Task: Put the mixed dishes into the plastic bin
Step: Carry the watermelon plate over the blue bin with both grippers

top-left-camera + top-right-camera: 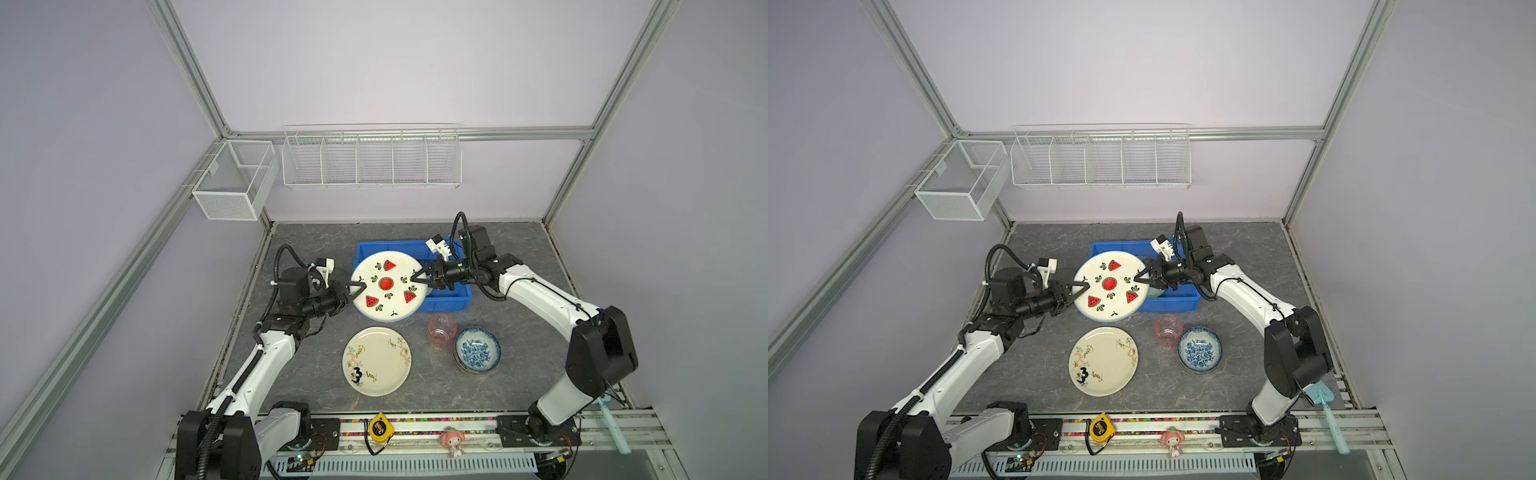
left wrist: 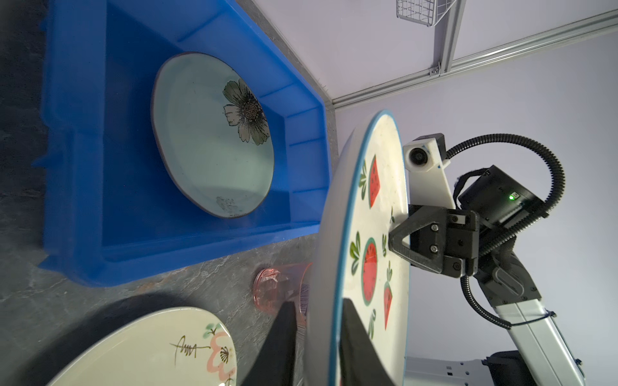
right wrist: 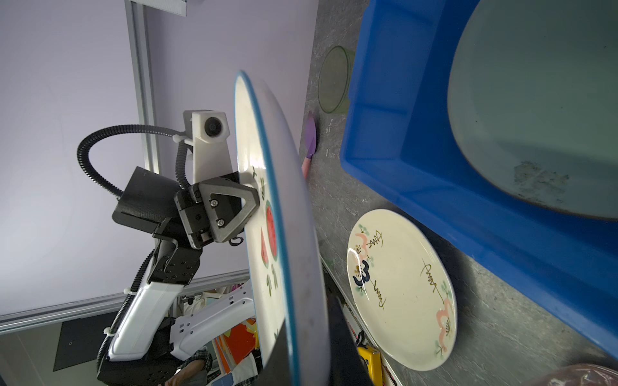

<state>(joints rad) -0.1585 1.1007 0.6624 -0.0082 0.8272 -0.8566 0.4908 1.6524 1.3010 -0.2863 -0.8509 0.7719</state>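
Observation:
The watermelon-print plate (image 1: 386,284) (image 1: 1111,284) hangs tilted in the air, overlapping the left end of the blue plastic bin (image 1: 449,301) (image 1: 1175,305). My right gripper (image 1: 412,277) (image 3: 309,310) is shut on its right rim. My left gripper (image 1: 363,286) (image 2: 317,302) straddles the opposite rim, slightly open, with a gap under the plate (image 2: 371,234). A pale green flower plate (image 2: 214,140) lies inside the bin (image 2: 83,133). On the table sit the cream plate marked "3" (image 1: 376,360), a pink cup (image 1: 441,328), stacked patterned bowls (image 1: 477,349) and a green cup (image 3: 334,80).
A purple spatula (image 3: 311,133) lies left of the bin, and a light-blue spatula (image 1: 1329,415) sits by the right arm's base. Two white wire baskets (image 1: 372,160) (image 1: 235,180) hang on the back and left frames. A yellow tape measure (image 1: 379,428) and a small doll (image 1: 453,442) rest on the front rail.

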